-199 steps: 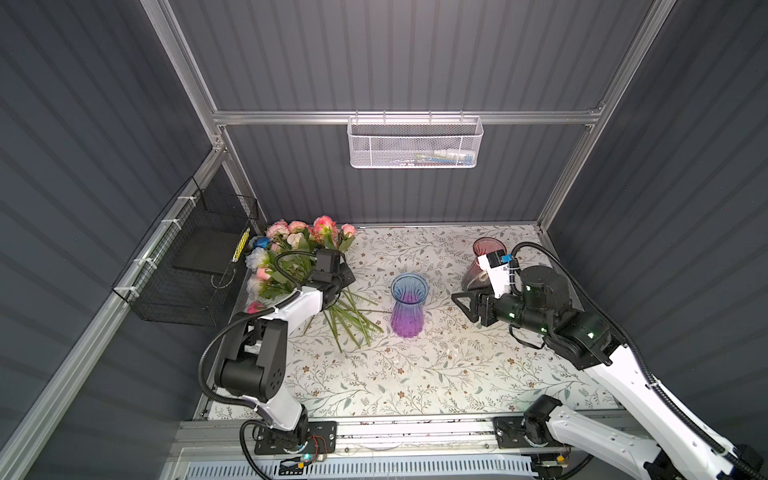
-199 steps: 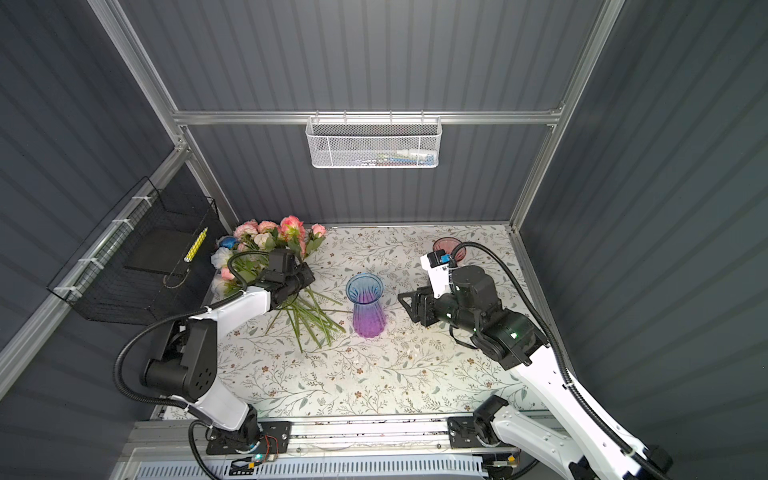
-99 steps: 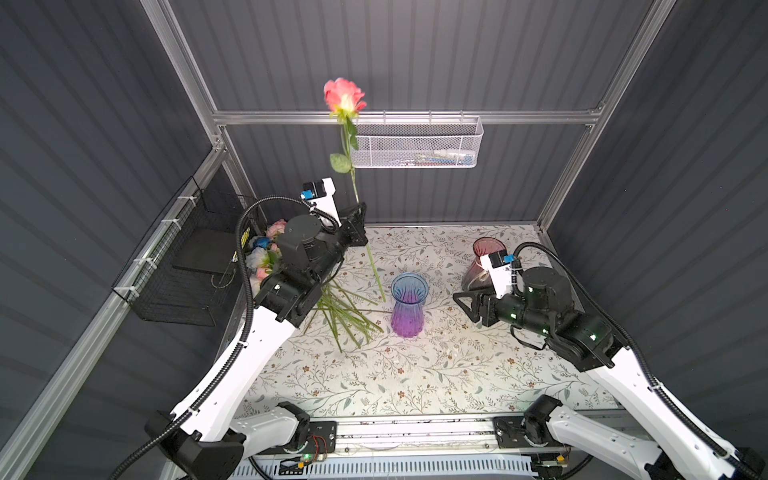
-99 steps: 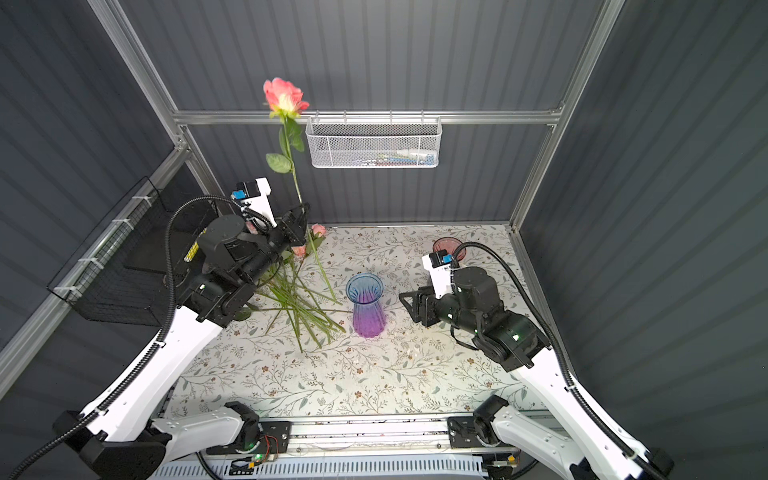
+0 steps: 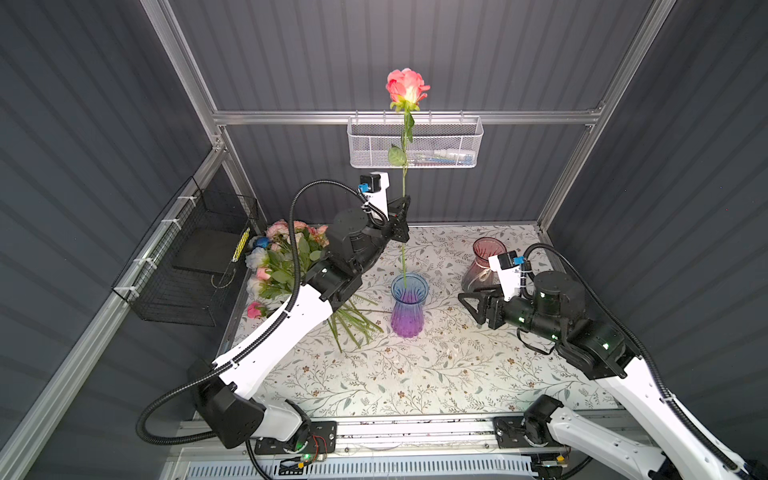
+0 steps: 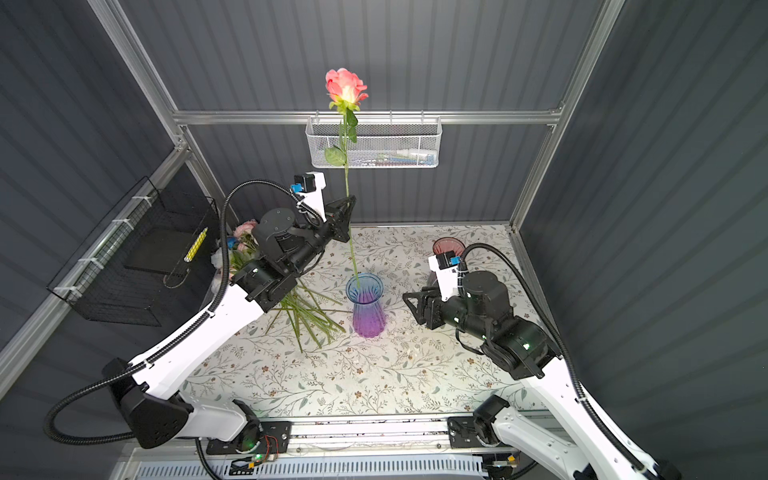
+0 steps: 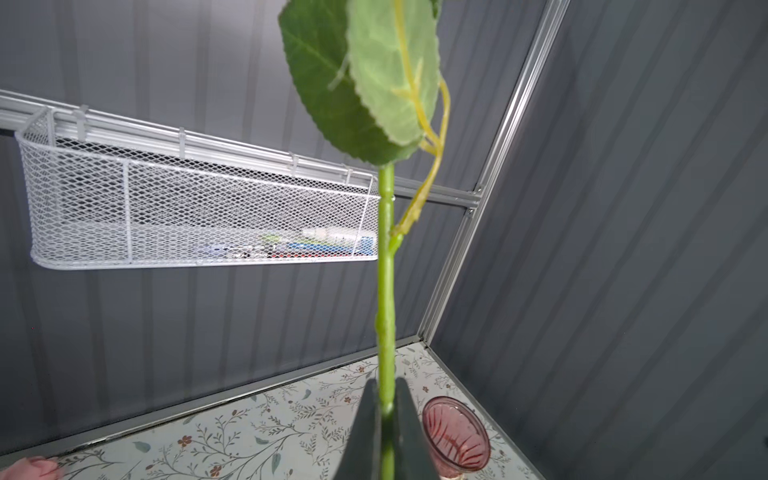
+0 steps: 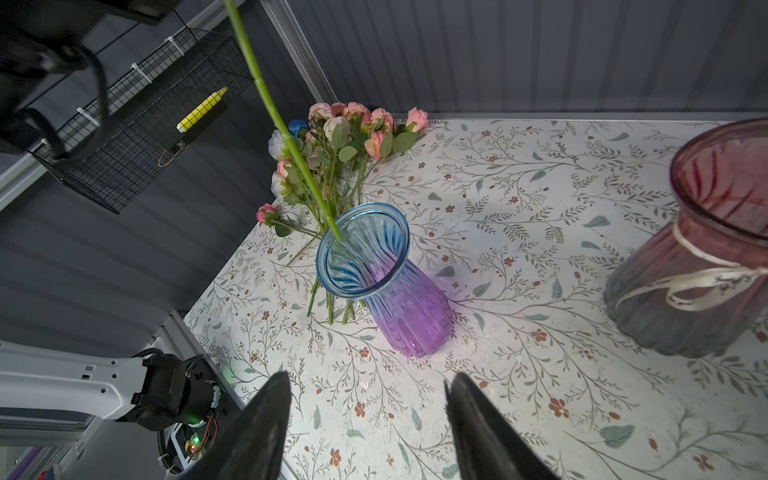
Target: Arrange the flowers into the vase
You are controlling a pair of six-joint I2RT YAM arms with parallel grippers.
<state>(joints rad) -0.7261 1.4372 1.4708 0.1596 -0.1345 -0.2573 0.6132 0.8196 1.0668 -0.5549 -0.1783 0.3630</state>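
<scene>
The floral-print table [image 5: 415,374] is seen with the spare flowers [image 5: 286,257] heaped at its left edge toward the back, stems fanned toward the centre. The blue-and-purple vase [image 5: 408,307] is stood upright mid-table, with nothing yet settled in it. A coral rose [image 7: 385,291] is held almost plumb, bloom high and cut end down, by the left gripper [image 5: 403,208], whose jaws are clamped on the stem below the lowest leaf. The right gripper [image 8: 368,378] is parked low to the vase's right, jaws apart, nothing carried. And here is the key detail: the stem's tip [image 8: 337,237] is caught just inside the vase's rim, on the side toward the heap, so the mouth is placed directly beneath the left claw along the stem's own axis. A straight lowering is judged to be what is called for.
</scene>
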